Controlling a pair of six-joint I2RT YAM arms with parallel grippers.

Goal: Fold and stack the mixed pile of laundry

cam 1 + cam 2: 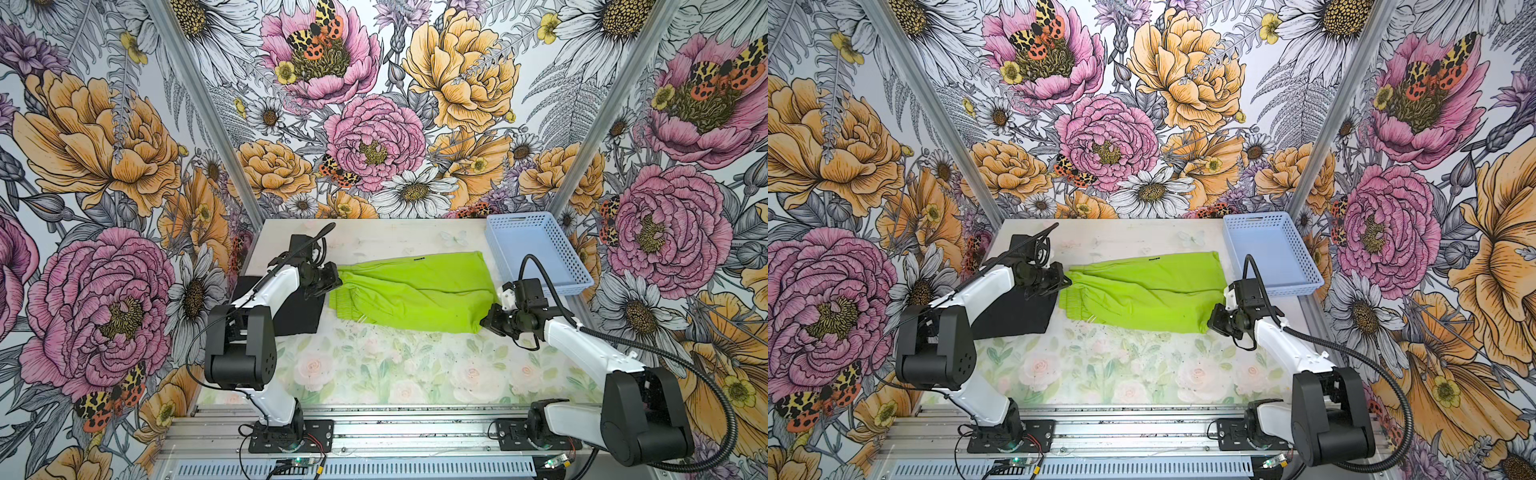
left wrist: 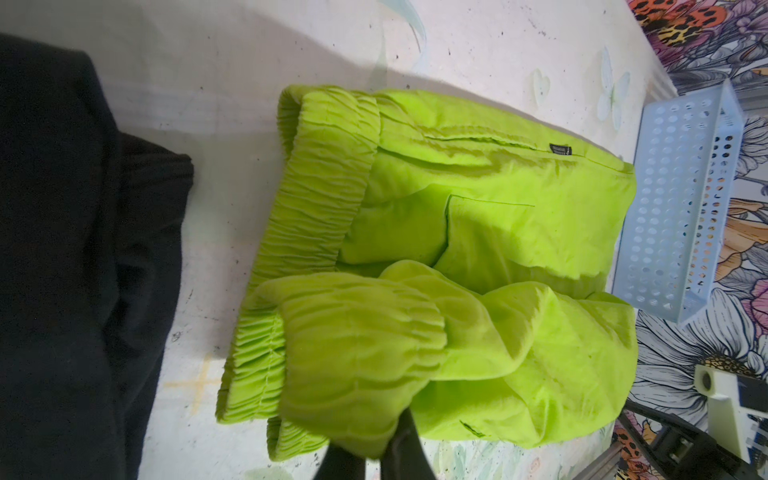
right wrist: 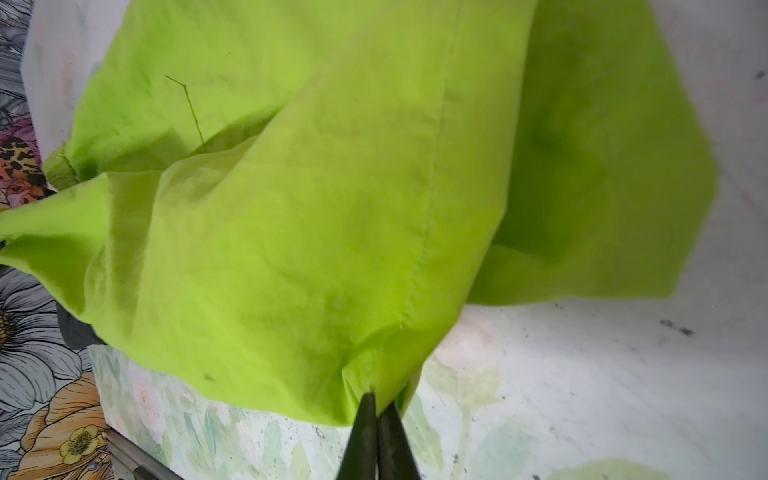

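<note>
Top views. The lime-green shorts (image 1: pixel 415 291) lie lengthwise on the floral table (image 1: pixel 374 365). Their leg end is just beside the light-blue basket (image 1: pixel 536 253); the waistband end points away from it.
- The left gripper (image 1: pixel 337 281) is at the waistband, the end farthest from the basket, with its jaws together on the gathered cloth.
- The right gripper (image 1: pixel 484 322) is at the leg hem, the corner nearest the basket's front end, and touches the fabric.
- The black T-shirt (image 1: pixel 299 316) lies flat beyond the waistband, on the far side of the shorts from the basket, partly under the left arm.
- The second eye shows the same layout: shorts (image 1: pixel 1150 291), basket (image 1: pixel 1273 249), T-shirt (image 1: pixel 1013 316).
- The basket is rigid plastic, rectangular, with perforated walls.

Left wrist view.
- The two dark fingers (image 2: pixel 409 449) are clamped on a fold of the elastic waistband, with no gap visible between them beyond the cloth.
- The waistband is thick and tightly ruched. The body of the shorts is a thin, smooth, faintly crinkled weave.
- A stitched pocket outline and a small black tag show on the side toward the basket (image 2: pixel 673 208).
- The T-shirt (image 2: pixel 62 249) is matte and soft, with its edge rumpled.

Right wrist view.
- The tapered fingertips (image 3: pixel 361 419) are pressed fully together, pinching the hem corner.
- The fabric (image 3: pixel 332 208) fans out from the pinch in broad folds.
- A straight stitched seam runs down to the pinched corner.
- The table surface is speckled and scuffed.
</note>
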